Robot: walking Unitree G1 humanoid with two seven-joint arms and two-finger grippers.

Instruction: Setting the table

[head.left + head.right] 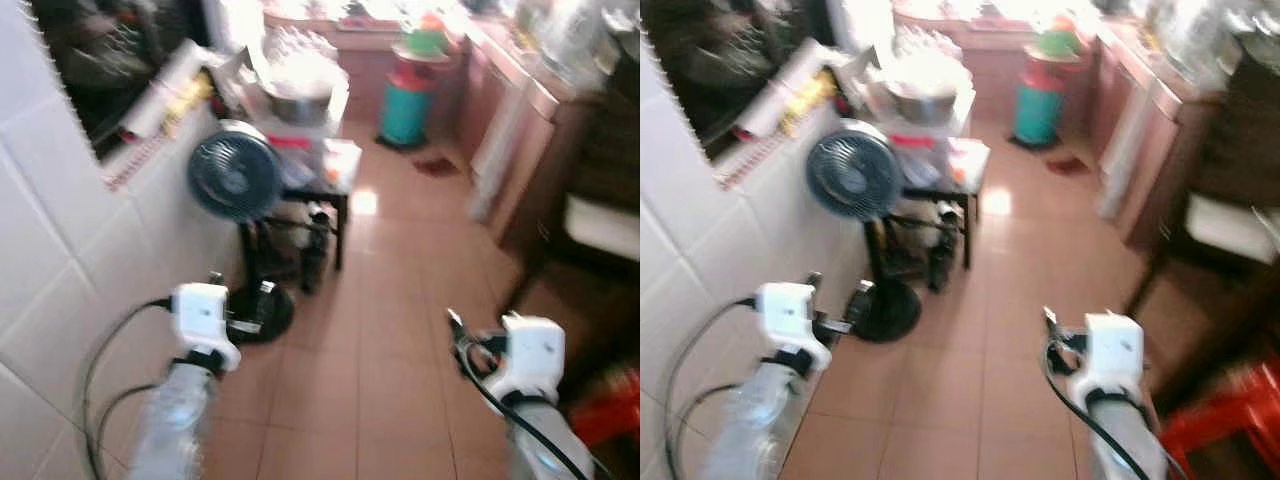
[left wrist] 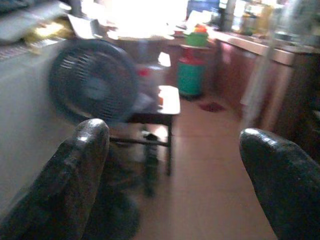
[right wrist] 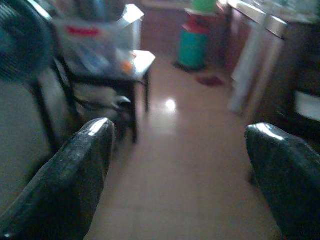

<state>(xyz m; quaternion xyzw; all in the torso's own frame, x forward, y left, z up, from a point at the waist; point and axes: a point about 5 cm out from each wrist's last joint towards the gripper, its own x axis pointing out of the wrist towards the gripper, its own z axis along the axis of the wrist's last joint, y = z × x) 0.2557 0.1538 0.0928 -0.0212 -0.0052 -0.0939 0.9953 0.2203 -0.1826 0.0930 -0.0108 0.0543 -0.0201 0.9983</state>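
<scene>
Left gripper (image 2: 172, 165): in its wrist view both black fingers (image 2: 75, 185) stand wide apart with nothing between them, aimed along the tiled floor (image 2: 210, 165).
Right gripper (image 3: 175, 170): in its wrist view the fingers (image 3: 75, 175) are likewise spread wide and hold nothing.
Head views: both silver arms reach forward high over the floor, the left one (image 1: 205, 320) beside the white tiled wall (image 1: 50, 250), the right one (image 1: 525, 360) over open tiles; all is blurred.
Fan (image 1: 235, 175): a dark round fan on a stand with a round base, against the wall, just beside a small black table (image 1: 320, 190).
Pot (image 1: 300, 100): a metal pot sits on top of the stacked things on that table; its contents are washed out by glare.
Bin (image 1: 408, 100): a teal and red container stands at the far end of the floor, something green on top; what it is cannot be told.
Cabinets (image 1: 520, 130): a brown run along the right, worktop items too blurred to name.
Red object (image 1: 1220, 420): a red object cut off by the edge, near the right arm; looks like a stool.
Task's things: no tableware or dining table can be made out anywhere.
</scene>
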